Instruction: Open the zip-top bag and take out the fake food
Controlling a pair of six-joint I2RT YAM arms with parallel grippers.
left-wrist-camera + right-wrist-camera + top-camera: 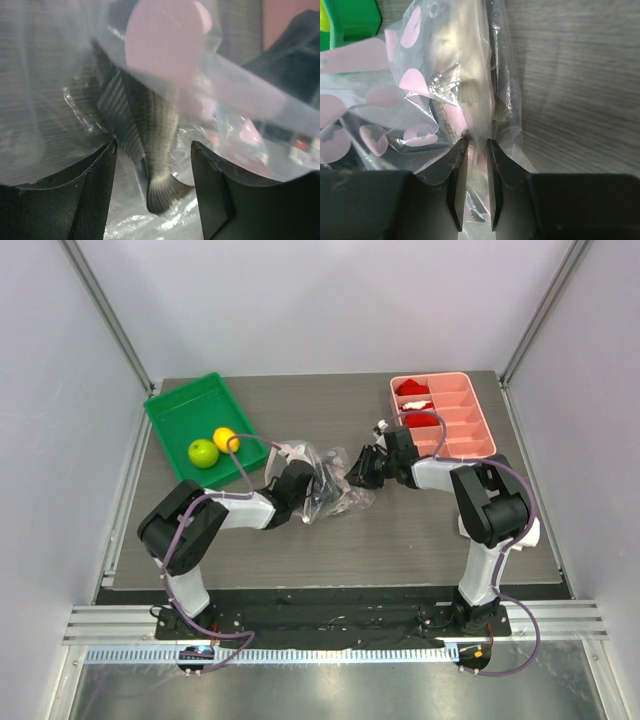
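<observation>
Right wrist view: right gripper (477, 145) clamped on clear, crinkly, pink-dotted plastic zip-top bag (420, 80) on grey wood-grain counter (570, 75); left wrist view: left gripper (153, 145) spread apart, bag film inside the gap.

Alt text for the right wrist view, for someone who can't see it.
The right gripper pinches a fold of a clear, crinkly plastic bag with pale pink dots. A greyish toy fish shows through the bag, over a grey wood-grain table; a green plastic tray corner sits top left.
</observation>
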